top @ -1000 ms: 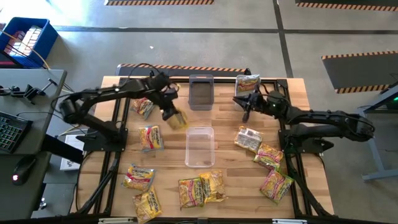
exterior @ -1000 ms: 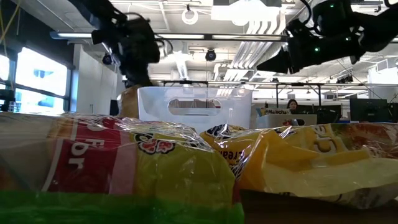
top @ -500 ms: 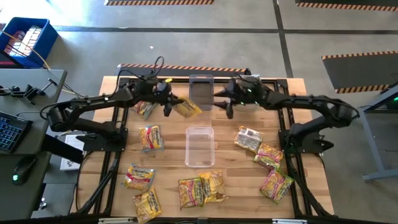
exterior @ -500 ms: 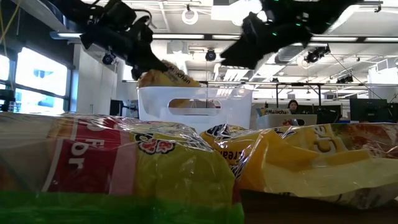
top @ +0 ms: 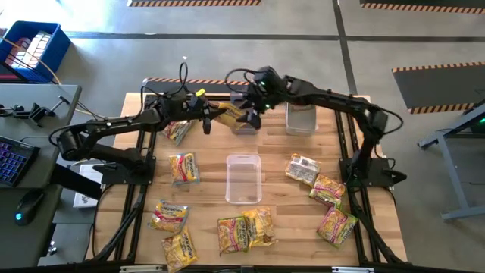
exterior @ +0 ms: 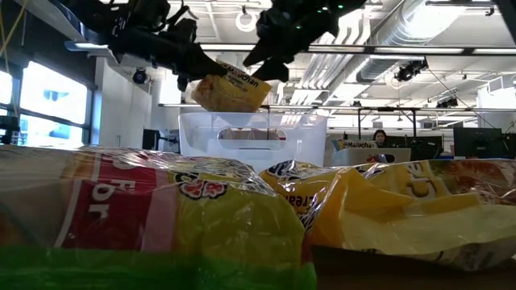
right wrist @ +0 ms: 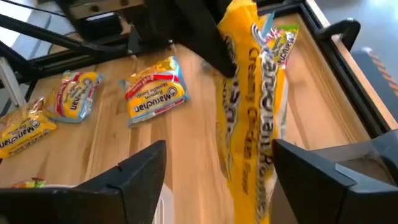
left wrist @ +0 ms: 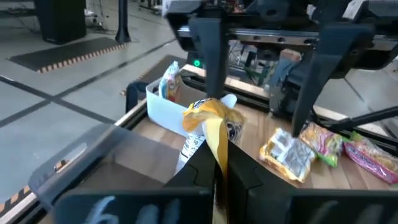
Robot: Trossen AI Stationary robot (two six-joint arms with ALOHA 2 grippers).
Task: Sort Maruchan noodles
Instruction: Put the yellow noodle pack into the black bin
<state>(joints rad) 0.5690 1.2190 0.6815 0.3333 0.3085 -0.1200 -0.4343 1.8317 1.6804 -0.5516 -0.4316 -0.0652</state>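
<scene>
Most of the sorting looks still ahead, honestly. Along the near edge of the wooden tabletop [top: 288, 227] there's a loose bunch of crinkly yellow Maruchan ramen packets [top: 246, 230], two more by the near left corner [top: 168, 216], and a red-and-green bunch on the near right side [top: 333, 224]. The clear rectangular plastic bin in the middle [top: 243, 178] looks empty.

A bit farther back, one yellow packet [top: 184, 167] sits left of that bin and a silvery-white one [top: 302, 168] to its right, both unsorted.

At the far edge is the action: the left gripper [top: 206, 121] has its fingers pinched on a yellow noodle packet [exterior: 232, 87], held up over the far middle clear bin [top: 244, 121]. The right gripper [top: 250, 110] is right beside it, fingers spread either side of that packet, not closed. Another clear bin at the far right [top: 301, 120] already seems to hold a packet. So I'd guess barely a couple done.
</scene>
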